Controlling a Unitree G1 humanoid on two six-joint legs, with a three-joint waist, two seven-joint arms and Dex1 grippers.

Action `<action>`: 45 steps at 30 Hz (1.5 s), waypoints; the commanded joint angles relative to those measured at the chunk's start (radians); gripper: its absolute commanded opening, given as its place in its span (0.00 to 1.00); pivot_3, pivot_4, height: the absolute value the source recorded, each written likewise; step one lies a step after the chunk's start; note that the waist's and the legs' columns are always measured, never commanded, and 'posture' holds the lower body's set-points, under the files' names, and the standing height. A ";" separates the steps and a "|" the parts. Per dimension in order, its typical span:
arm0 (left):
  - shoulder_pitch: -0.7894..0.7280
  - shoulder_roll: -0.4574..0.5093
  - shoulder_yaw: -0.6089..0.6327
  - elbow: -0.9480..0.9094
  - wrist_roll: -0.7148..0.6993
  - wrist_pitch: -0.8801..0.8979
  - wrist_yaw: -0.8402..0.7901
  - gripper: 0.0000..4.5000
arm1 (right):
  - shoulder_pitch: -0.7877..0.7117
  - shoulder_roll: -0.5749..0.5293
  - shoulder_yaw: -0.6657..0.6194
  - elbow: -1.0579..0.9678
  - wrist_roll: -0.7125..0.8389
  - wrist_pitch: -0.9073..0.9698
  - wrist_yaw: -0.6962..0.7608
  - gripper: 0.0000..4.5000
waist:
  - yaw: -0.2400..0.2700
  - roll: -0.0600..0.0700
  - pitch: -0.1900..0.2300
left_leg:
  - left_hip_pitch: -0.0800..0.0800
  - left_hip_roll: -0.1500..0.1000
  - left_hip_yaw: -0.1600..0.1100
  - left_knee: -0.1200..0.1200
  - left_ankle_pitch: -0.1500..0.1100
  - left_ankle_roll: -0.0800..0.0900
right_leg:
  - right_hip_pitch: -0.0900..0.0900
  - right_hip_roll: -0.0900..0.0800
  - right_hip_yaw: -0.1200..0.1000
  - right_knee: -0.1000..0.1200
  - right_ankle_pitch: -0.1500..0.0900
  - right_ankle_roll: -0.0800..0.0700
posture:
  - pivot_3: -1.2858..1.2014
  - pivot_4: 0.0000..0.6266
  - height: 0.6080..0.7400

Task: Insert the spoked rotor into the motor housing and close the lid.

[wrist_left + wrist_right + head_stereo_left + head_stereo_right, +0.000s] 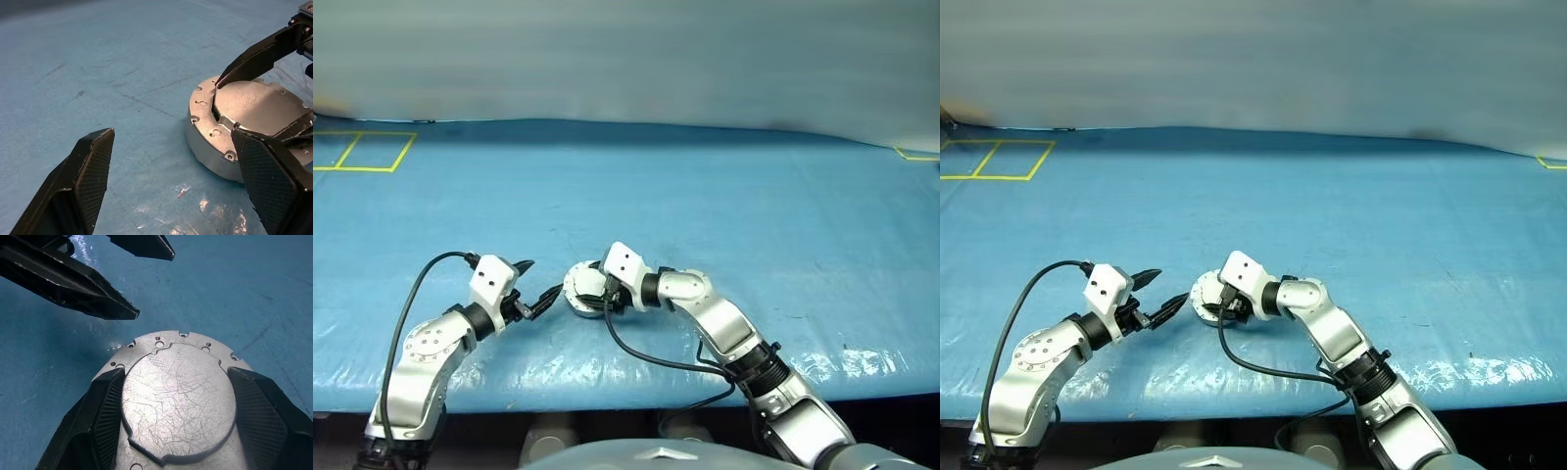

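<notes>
The motor housing (178, 396) lies flat on the blue plastic sheet (724, 196), lid (254, 105) on top but not yet seated flush; the rotor is presumably inside, not visible.

Right gripper (178, 406): fingers straddle the lid, one pad against each side, clamped across its width. Left gripper (171, 181): fingers spread wide, empty, the housing just past one fingertip and the other finger over bare sheet.

Handling judgement: a squat metal puck, rigid, probably heavy for its size. The scratched lid face looks smooth and slick, so a grip across the lid's opposite edges, as the right fingers have it, is the safe hold. The small slot beside the lid offers little purchase. No obvious fragility from outside.

Surface: the glossy sheet is wrinkled, with glare near the front edge; the puck could slide on it if pushed sideways. Yellow tape squares (362, 152) lie far beyond the left fingers. A pale backdrop (626, 59) closes the far side.
</notes>
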 commanded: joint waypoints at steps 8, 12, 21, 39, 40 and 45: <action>0.009 0.005 -0.045 -0.032 -0.011 -0.017 -0.067 0.91 | 0.078 -0.032 0.046 0.111 -0.019 0.124 0.015 0.67 | -0.001 0.001 0.000 | 0.000 0.000 -0.005 0.000 -0.002 0.000 | 0.005 -0.003 -0.006 -0.007 0.000 0.000 | 0.52 0.24 1.00; -0.020 -0.027 -0.049 0.003 -0.003 -0.023 -0.031 0.82 | 0.082 -0.025 0.041 0.112 -0.020 0.122 0.003 0.67 | -0.003 0.001 0.000 | 0.000 0.001 -0.007 -0.001 -0.003 -0.001 | 0.006 -0.005 -0.006 -0.007 0.000 0.000 | 0.52 0.24 1.00; -0.075 -0.040 -0.108 0.077 0.043 -0.042 -0.044 0.19 | 0.092 -0.024 0.026 0.115 -0.026 0.130 -0.033 0.67 | -0.008 0.007 -0.005 | 0.001 0.000 -0.008 -0.006 -0.005 -0.008 | 0.006 -0.009 -0.008 -0.009 0.000 -0.001 | 0.52 0.24 1.00; -0.092 0.018 -0.218 0.138 0.139 -0.024 -0.091 0.01 | 0.103 -0.015 0.033 0.113 -0.023 0.118 -0.051 0.67 | -0.005 0.016 -0.014 | 0.003 -0.001 -0.010 -0.013 -0.001 -0.006 | 0.008 -0.025 -0.035 -0.011 0.000 -0.001 | 0.52 0.24 1.00; -0.088 0.016 -0.223 0.139 0.141 -0.025 -0.092 0.01 | 0.103 -0.015 0.035 0.113 -0.026 0.112 -0.051 0.67 | -0.004 0.016 -0.014 | 0.003 -0.001 -0.010 -0.013 -0.001 -0.005 | 0.008 -0.025 -0.035 -0.011 0.000 -0.001 | 0.52 0.24 1.00; -0.081 0.007 -0.233 0.136 0.139 -0.021 -0.094 0.01 | 0.104 -0.010 0.036 0.114 -0.032 0.090 -0.065 0.67 | -0.003 0.015 -0.019 | 0.004 -0.001 -0.010 -0.014 -0.001 -0.006 | 0.008 -0.025 -0.035 -0.012 0.000 -0.001 | 0.52 0.24 1.00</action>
